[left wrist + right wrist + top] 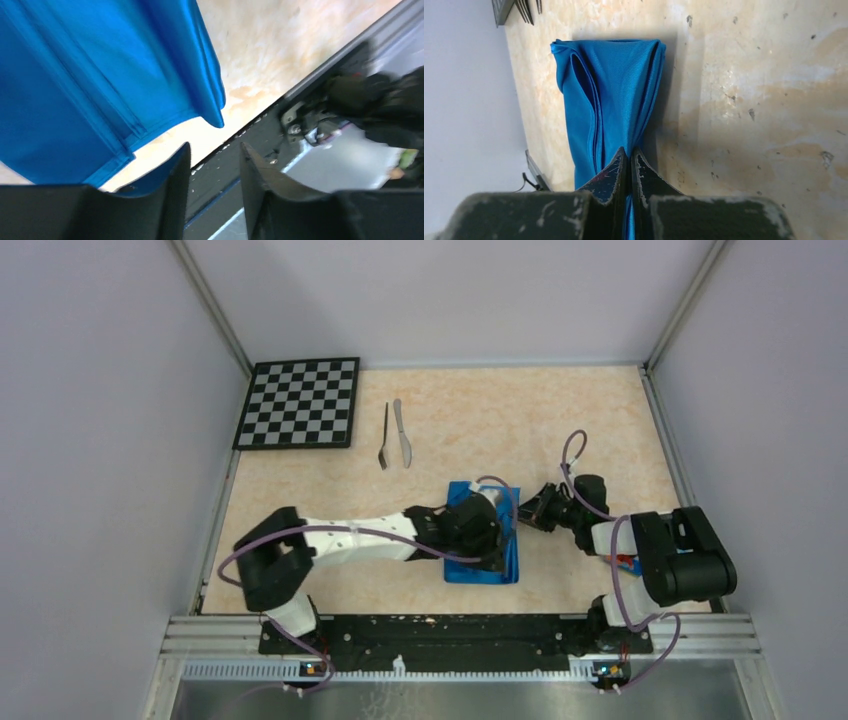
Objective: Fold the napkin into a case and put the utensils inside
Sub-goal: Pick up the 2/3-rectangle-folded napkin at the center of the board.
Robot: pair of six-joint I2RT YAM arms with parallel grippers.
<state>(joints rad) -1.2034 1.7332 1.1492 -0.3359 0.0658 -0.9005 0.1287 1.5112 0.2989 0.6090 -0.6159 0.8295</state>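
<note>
Pinching the folded napkin [609,90] at table [600,420] centre, R gripper [628,152] is clamped on its edge, L gripper [212,150] jaws apart w/ nothing between, fork [384,435] & knife [402,430] side by side nr checkerboard [300,403].

Open table [600,420] flanks fork [384,435] and knife [402,432]; checkerboard [300,402] seemingly apart.
</note>
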